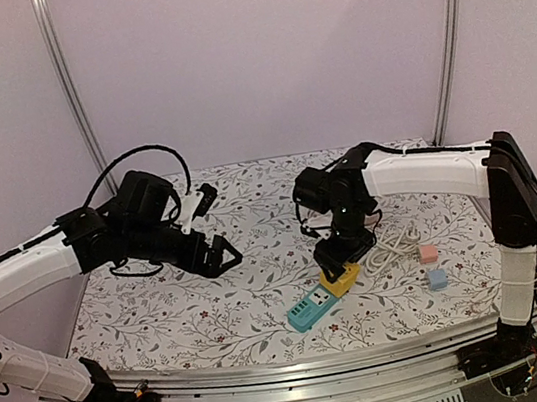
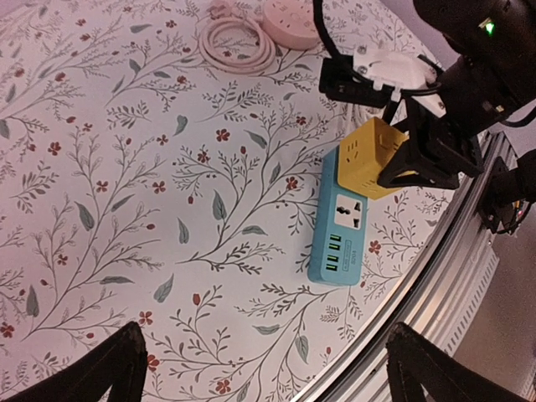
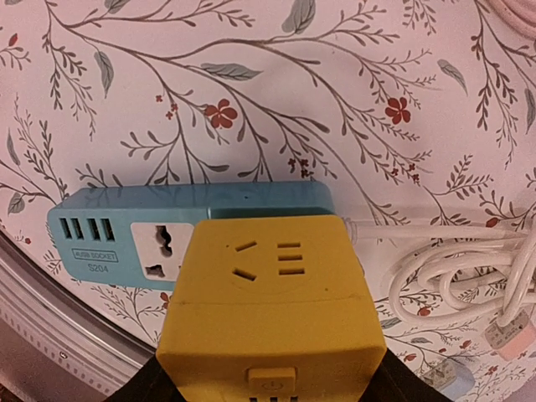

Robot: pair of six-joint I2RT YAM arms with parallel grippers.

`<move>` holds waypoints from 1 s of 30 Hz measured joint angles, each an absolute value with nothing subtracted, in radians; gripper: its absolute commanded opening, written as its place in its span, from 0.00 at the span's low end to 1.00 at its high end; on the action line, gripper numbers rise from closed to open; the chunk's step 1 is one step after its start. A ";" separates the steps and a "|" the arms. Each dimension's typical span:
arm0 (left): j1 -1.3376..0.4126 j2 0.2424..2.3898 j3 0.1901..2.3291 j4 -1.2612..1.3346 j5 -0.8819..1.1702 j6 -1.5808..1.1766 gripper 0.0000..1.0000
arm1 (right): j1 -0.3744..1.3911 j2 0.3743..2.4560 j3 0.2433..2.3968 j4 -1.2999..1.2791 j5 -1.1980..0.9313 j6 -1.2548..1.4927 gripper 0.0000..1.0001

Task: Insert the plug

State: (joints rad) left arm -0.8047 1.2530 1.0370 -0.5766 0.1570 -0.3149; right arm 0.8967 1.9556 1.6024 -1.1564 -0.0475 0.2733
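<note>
Floral table meets plain, seemingly lilac walls.

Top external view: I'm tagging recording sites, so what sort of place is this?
Probably a lab test cell, not a home: plain walls framed by aluminium posts, an aluminium rail along the near edge, and a floral tablecloth as a staged work surface.

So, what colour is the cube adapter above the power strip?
Yellow. The cube adapter shows best in the right wrist view, over the blue power strip.
</note>
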 measured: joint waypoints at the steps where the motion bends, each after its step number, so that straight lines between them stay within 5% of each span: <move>1: -0.808 1.256 1.037 -0.577 0.153 -0.315 0.99 | 0.897 1.962 1.612 -1.164 -0.047 0.275 0.00; 30: -0.841 1.317 1.065 -0.580 0.123 -0.281 1.00 | 0.910 2.038 1.710 -1.255 -0.039 0.340 0.00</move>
